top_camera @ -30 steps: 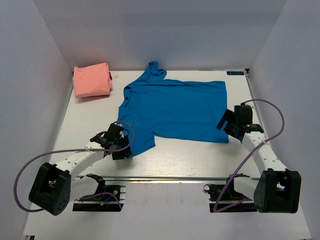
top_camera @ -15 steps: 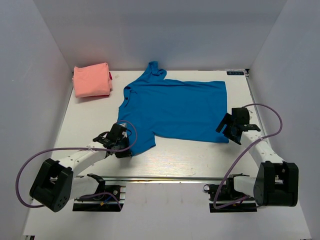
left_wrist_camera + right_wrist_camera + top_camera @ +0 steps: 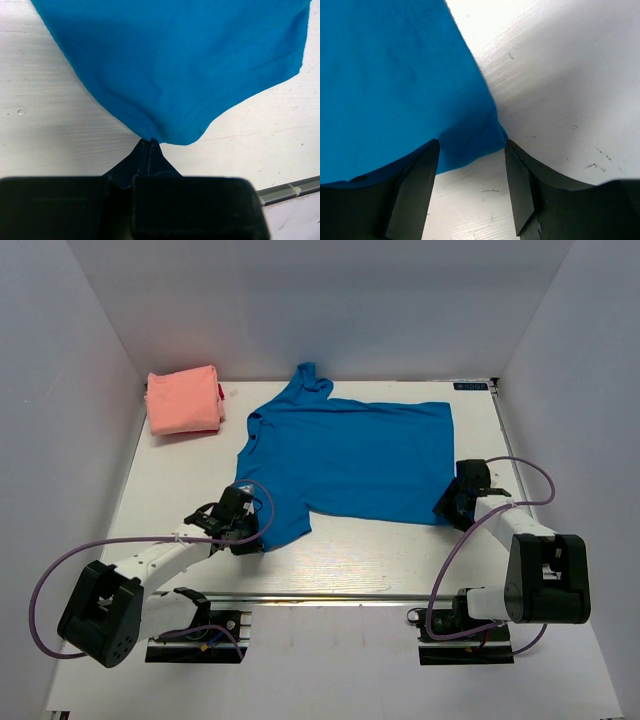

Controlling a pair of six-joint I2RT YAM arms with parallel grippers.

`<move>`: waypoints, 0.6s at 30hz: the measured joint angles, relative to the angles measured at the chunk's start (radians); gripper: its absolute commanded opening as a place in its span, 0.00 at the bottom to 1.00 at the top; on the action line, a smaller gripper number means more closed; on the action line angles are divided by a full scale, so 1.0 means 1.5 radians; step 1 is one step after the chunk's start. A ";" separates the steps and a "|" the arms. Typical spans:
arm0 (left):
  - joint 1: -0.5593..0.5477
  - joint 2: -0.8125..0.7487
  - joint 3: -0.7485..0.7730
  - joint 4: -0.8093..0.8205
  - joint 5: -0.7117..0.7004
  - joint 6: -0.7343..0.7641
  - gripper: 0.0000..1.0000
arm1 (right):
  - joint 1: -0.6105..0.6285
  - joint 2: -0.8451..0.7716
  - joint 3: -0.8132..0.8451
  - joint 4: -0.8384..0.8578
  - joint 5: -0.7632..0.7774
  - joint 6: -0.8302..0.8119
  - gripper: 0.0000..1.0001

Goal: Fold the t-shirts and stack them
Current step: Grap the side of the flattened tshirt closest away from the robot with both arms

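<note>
The left gripper (image 3: pixel 149 148) is clamped tight on the hem of the blue t-shirt (image 3: pixel 170 65), pinching the edge of its near sleeve; in the wrist view the cloth fans away from the closed tips toward 12 o'clock. From above, this gripper (image 3: pixel 243 531) sits at about 7 o'clock of the garment.

The right gripper (image 3: pixel 470 172) stands with its jaws apart. Its two dark fingers (image 3: pixel 415 192) straddle the near hem corner of the same shirt without pressing it, and bare tabletop (image 3: pixel 560 90) shows toward 3 o'clock. From above, it (image 3: pixel 452 503) lies at about 4 o'clock of the shirt.

There are two t-shirts, two arms and two grippers. The blue t-shirt (image 3: pixel 350 460) lies spread nearly flat at the middle of the white tabletop (image 3: pixel 350 565), bright blue and plain, with the collar toward 9 o'clock and the bottom hem toward 3 o'clock. One sleeve points to 12 o'clock, slightly bunched; the other reaches toward 7 o'clock into the left gripper.

The pink t-shirt (image 3: pixel 185 400) is salmon-coloured and folded into a compact block. It rests in the tabletop's 10 o'clock corner, well apart from the blue one and from both grippers.
</note>
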 measured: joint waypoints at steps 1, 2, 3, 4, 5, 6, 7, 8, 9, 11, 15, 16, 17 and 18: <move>0.000 0.000 0.002 -0.003 0.000 0.000 0.00 | 0.000 0.000 -0.002 0.006 0.002 0.002 0.55; 0.000 0.000 0.003 -0.004 0.000 0.001 0.00 | 0.000 0.000 -0.003 0.009 0.003 0.001 0.53; 0.000 0.000 0.004 -0.004 0.001 0.003 0.00 | 0.000 0.000 -0.005 0.013 0.005 0.002 0.48; 0.000 -0.001 0.005 -0.005 0.003 0.004 0.00 | 0.000 0.000 -0.007 0.018 0.007 0.002 0.32; 0.000 -0.003 0.006 -0.007 0.005 0.005 0.00 | 0.000 0.000 -0.008 0.020 0.010 0.001 0.25; 0.000 -0.005 0.006 -0.011 0.008 0.005 0.00 | 0.000 0.000 -0.011 0.023 0.009 0.003 0.15; 0.000 -0.009 0.007 -0.016 0.011 0.005 0.00 | 0.000 -0.001 -0.013 0.024 0.010 0.004 0.01; 0.000 -0.014 0.007 -0.022 0.013 0.005 0.00 | -0.002 -0.004 -0.017 0.026 0.007 0.004 0.00; 0.000 -0.023 0.007 -0.029 0.019 0.004 0.00 | -0.003 -0.007 -0.019 0.026 0.004 0.008 0.00; 0.000 -0.040 0.007 -0.044 0.036 0.003 0.00 | -0.004 -0.012 -0.020 0.020 0.000 0.012 0.00; 0.000 -0.083 0.013 -0.099 0.072 0.002 0.00 | -0.003 -0.039 -0.032 -0.008 -0.003 0.012 0.00; 0.000 -0.092 0.018 -0.119 0.076 0.002 0.00 | -0.003 -0.054 -0.039 -0.019 -0.003 0.012 0.00; 0.000 -0.098 0.022 -0.134 0.080 0.002 0.00 | -0.003 -0.068 -0.046 -0.032 -0.003 0.011 0.00; 0.000 -0.105 0.025 -0.149 0.085 0.001 0.00 | -0.003 -0.084 -0.052 -0.043 -0.003 0.012 0.00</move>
